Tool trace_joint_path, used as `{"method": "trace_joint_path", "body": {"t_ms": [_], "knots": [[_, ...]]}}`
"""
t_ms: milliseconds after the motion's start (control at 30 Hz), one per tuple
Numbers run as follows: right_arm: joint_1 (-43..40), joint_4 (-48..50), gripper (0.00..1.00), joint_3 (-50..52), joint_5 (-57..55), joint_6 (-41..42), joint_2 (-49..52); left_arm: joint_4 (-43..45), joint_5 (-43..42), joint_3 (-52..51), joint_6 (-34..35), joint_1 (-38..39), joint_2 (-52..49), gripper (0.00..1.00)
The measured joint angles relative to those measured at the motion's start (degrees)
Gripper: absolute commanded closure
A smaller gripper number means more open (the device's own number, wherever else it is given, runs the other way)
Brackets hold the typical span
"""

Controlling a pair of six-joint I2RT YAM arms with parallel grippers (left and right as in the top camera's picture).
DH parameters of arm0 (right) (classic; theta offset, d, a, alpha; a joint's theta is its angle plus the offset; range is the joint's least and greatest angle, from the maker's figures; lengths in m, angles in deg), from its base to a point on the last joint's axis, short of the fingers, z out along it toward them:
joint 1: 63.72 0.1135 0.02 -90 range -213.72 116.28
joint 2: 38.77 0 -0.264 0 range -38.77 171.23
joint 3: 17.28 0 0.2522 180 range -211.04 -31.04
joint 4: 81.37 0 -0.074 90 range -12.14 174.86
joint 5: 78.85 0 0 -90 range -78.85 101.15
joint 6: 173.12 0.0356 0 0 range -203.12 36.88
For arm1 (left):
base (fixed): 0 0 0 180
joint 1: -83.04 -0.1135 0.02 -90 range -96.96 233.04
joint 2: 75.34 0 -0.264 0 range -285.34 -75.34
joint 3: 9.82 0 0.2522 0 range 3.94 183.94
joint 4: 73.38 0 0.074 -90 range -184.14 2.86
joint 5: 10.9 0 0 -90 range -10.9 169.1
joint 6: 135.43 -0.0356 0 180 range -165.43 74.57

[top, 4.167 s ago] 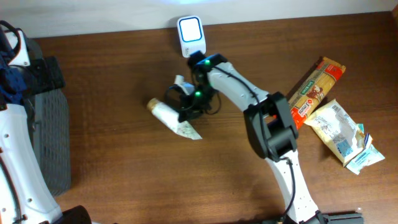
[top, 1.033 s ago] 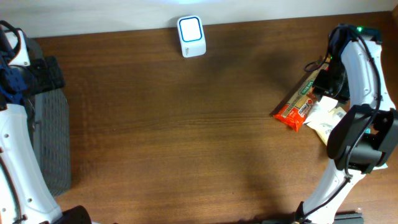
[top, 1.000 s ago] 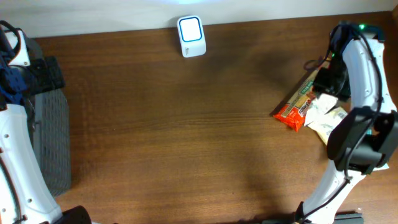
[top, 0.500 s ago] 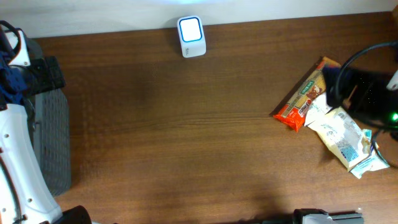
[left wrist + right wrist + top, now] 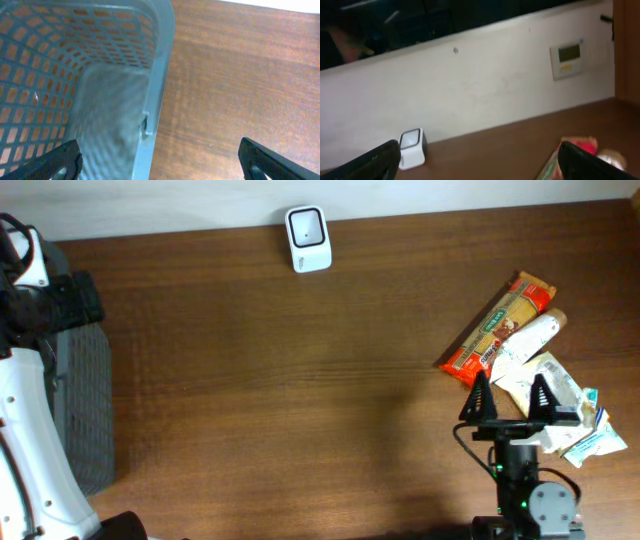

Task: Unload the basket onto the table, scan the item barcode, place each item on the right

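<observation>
- Overhead: scanner (image 5: 306, 238) sits at the far edge of the table (image 5: 300, 400), left of centre.
- Tube (image 5: 530, 338) lies at right, tan cap pointing far-right, against the pasta pack (image 5: 497, 328) and at the far end of the pouch (image 5: 568, 388). How far it rests on either is unclear.
- Right gripper (image 5: 510, 398) is near-right, jaws wide, nothing between them. Its fingers overlap the pouch in view; can't tell if they touch.
- Left arm (image 5: 25, 430) is cut off by the left edge, over the basket (image 5: 85, 400). Its gripper isn't distinguishable here.
- Left wrist: left gripper (image 5: 160, 160) is wide and empty, only its tips showing at the bottom corners. Basket rim (image 5: 160, 75) at left, bare table at right.
- Right wrist: blurred. Right gripper (image 5: 480, 160) shows tips only, far apart. Scanner (image 5: 412, 147) low left; pack (image 5: 570, 150) and tube (image 5: 610, 159) cut off at the bottom right. Wall panel (image 5: 568, 60) on the far wall.
</observation>
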Motion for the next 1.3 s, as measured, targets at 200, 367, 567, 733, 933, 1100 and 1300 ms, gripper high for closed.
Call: {"method": "trace_joint_path", "body": {"t_ms": [200,367,567,733,933,1100,1300], "knots": [[0.0,-10.6,0.01,5.4,0.0,1.8,-0.5,0.0,0.0,0.0,0.0,0.0,0.0,0.01],[0.0,-10.6,0.01,5.4,0.0,1.7,-0.5,0.0,0.0,0.0,0.0,0.0,0.0,0.01],[0.0,-10.6,0.01,5.4,0.0,1.8,-0.5,0.0,0.0,0.0,0.0,0.0,0.0,0.01],[0.0,-10.6,0.02,5.4,0.0,1.8,-0.4,-7.3,-4.8,0.0,4.4,0.4,0.0,0.01],[0.0,-10.7,0.01,5.4,0.0,2.0,-0.4,24.5,-5.6,-34.4,8.3,9.9,17.4,0.01],[0.0,-10.7,0.02,5.4,0.0,1.9,-0.4,54.1,-5.6,-72.4,10.7,12.7,45.2,0.01],[0.0,-10.7,0.02,5.4,0.0,2.0,-0.3,65.0,-5.0,-97.4,11.1,12.7,73.4,0.01]]}}
